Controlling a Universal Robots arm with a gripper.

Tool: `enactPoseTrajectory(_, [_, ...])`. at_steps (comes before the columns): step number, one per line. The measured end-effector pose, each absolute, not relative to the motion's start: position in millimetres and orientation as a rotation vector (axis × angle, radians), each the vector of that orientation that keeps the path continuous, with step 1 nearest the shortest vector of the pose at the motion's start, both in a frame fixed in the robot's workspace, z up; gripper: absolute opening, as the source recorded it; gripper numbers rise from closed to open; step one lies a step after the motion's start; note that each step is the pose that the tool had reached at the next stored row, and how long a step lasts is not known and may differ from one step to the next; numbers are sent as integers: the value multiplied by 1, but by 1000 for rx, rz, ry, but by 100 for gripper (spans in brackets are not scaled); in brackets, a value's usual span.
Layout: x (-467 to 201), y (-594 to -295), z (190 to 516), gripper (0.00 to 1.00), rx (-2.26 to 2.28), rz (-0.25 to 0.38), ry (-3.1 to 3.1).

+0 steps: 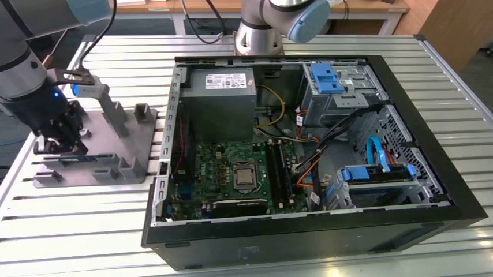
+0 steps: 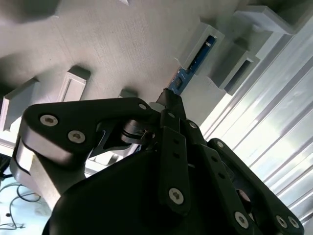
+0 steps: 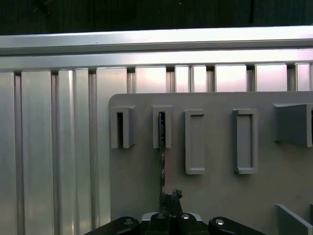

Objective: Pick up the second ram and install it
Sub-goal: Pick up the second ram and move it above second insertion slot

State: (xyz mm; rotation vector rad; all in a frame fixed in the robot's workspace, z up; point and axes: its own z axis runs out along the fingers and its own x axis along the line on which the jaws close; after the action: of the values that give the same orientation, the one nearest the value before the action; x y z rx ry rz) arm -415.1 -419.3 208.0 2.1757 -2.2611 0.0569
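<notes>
An open black computer case (image 1: 308, 231) lies on its side on a slatted metal table (image 1: 92, 231). Inside it are the green motherboard (image 1: 223, 167), the long black memory slots (image 1: 279, 170) and a blue drive caddy (image 1: 377, 173). To the exterior view's left, well apart from the slots, a grey holder plate (image 1: 108, 173) carries upright blocks, and a tall post (image 1: 108, 107) rises just beyond the gripper (image 1: 66, 141).

The second ram (image 2: 195, 61) stands edge-up on that plate. Its far end sits in a slotted block (image 3: 168, 127), next to a matching slotted block (image 3: 129, 127). In the first wrist view the stick is a dark sliver (image 3: 162, 161) running from the block back to the gripper (image 3: 168, 198). In the second wrist view the black fingers (image 2: 173, 142) are drawn almost together, pinching the blue board's near end.

The arm (image 1: 23, 75) descends from the exterior view's upper left, wrist pointing down at the plate. Farther back in the case sits the grey power supply (image 1: 219, 104), and beyond it is another arm's base (image 1: 258, 37).
</notes>
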Motion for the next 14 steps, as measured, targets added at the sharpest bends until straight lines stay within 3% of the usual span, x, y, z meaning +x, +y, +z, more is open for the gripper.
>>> enactPoseTrajectory(8, [-415,-419,208,11,2159,57,-2277])
enactPoseTrajectory(10, [-415,-419,208,16,2158,57,-2278])
enactPoseTrajectory(11, [-415,-419,208,24,2158,57,-2278])
enactPoseTrajectory(14, [-415,-419,208,24,2157,57,-2278])
